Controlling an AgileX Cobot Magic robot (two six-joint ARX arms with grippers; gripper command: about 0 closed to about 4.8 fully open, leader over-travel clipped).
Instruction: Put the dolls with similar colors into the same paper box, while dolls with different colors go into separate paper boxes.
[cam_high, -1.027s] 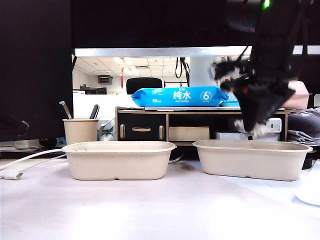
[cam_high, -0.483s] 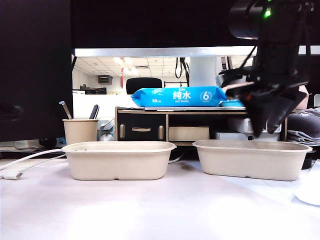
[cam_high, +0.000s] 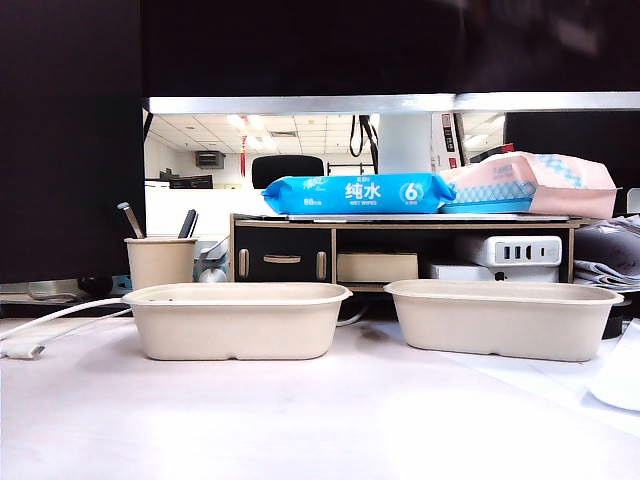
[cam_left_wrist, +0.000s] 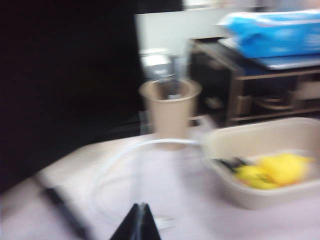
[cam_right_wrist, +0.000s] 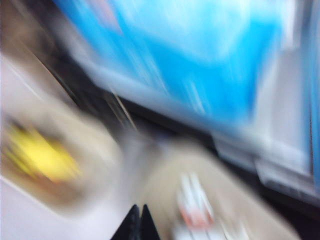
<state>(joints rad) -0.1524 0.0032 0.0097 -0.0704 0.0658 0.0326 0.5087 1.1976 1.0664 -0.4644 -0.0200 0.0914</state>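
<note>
Exterior view: the right arm, which hung over the right paper box (cam_high: 503, 318) a second ago with a white doll at its fingertips, is gone from this view; neither arm shows here.

Left hand (cam_left_wrist: 136, 223): only dark fingertips show in its wrist view, pressed together to one point, gripping nothing, above the pale desk (cam_left_wrist: 165, 200).

Right hand (cam_right_wrist: 136, 223): fingertips likewise meet at a point, empty, in a heavily blurred picture.

Beyond the left hand, the left paper box (cam_left_wrist: 260, 160) holds two yellow dolls (cam_left_wrist: 272, 170) lying against each other, with a dark bit beside them. The right wrist view shows a white doll with an orange patch (cam_right_wrist: 195, 207) inside a beige tray; a yellow smear lies in the other tray.

Both boxes are matte moulded pulp, oblong, with rounded corners and rolled rims, side by side and apart. A white cable (cam_high: 50, 318) runs past the left one. Behind stand a beige pen cup (cam_high: 160, 262) and a blue wipes pack (cam_high: 360, 193) on a low shelf.
</note>
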